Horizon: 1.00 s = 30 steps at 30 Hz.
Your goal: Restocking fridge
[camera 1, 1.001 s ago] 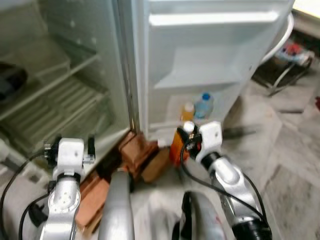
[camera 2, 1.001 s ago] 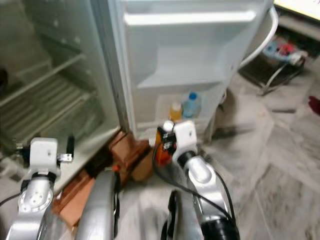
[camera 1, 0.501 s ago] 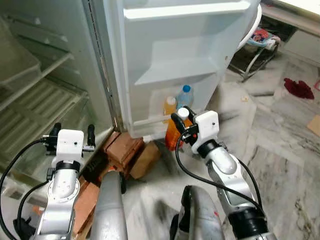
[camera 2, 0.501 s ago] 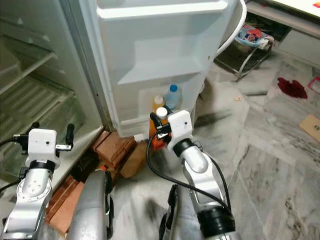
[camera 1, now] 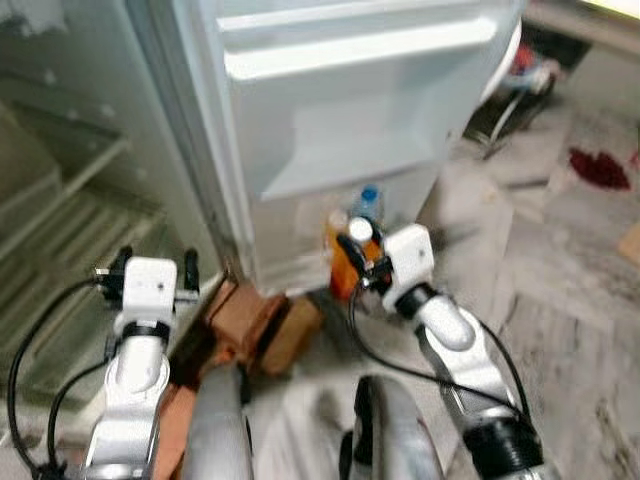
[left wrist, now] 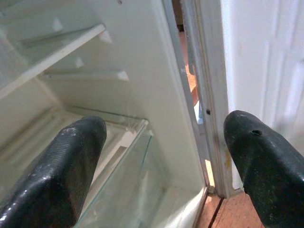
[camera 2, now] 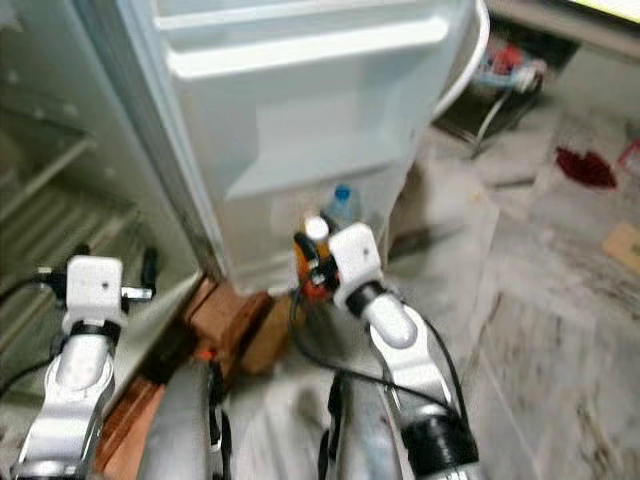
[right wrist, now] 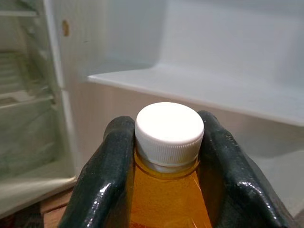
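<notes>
My right gripper is shut on an orange juice bottle with a white cap, its fingers clamping the neck. I hold it upright just in front of the open fridge door's lowest shelf. On that shelf stand another orange bottle and a clear water bottle with a blue cap, partly hidden behind my held bottle. My left gripper is open and empty, raised before the fridge's open interior, near its glass shelf.
The open fridge door has an empty middle shelf. Brown bricks lie under the fridge's front. A marble floor spreads to the right, with a red cloth and a metal stand farther off.
The whole view shifted and blurred as the camera moved closer to the door. My right gripper still holds the juice bottle, which now overlaps the bottles on the door shelf.
</notes>
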### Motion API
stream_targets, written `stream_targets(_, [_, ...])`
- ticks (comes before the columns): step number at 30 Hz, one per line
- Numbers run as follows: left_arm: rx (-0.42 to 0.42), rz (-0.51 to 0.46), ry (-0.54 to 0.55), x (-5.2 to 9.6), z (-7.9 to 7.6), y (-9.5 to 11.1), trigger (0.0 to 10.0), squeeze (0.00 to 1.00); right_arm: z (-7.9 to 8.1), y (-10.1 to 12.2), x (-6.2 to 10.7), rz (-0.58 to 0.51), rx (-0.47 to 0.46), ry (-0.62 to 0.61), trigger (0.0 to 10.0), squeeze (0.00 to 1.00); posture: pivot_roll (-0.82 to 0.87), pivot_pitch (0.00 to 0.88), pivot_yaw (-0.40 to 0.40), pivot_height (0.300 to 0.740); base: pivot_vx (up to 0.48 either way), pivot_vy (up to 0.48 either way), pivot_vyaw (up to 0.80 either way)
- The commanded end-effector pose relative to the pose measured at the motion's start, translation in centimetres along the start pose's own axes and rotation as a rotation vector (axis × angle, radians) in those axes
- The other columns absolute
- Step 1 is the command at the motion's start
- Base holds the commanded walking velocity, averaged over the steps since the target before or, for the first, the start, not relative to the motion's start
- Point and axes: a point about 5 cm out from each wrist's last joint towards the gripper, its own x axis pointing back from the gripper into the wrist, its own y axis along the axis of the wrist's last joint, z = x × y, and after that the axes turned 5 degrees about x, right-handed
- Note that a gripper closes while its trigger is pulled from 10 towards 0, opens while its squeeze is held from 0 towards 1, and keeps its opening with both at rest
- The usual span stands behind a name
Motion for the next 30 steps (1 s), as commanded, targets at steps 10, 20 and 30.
stream_targets(10, [-0.012,0.003,-0.005,0.31,0.04,-0.3,10.0,0.0,0.22,0.61,0.0,-0.05,0.023,0.028,10.0,0.0,0.07,0.16,-0.07,0.621,0.113,0.0,0.0])
stream_targets(20, [-0.005,-0.003,-0.013,0.28,-0.02,-0.23,10.0,0.0,0.4,0.66,0.08,-0.055,0.036,0.036,10.0,0.0,0.07,0.16,-0.068,0.621,0.423,0.0,0.0])
stream_targets(30, [0.01,-0.004,-0.009,0.32,-0.08,-0.24,10.0,0.0,0.46,0.58,0.11,-0.054,0.033,0.038,10.0,0.0,0.07,0.161,-0.069,0.621,0.342,0.0,0.0])
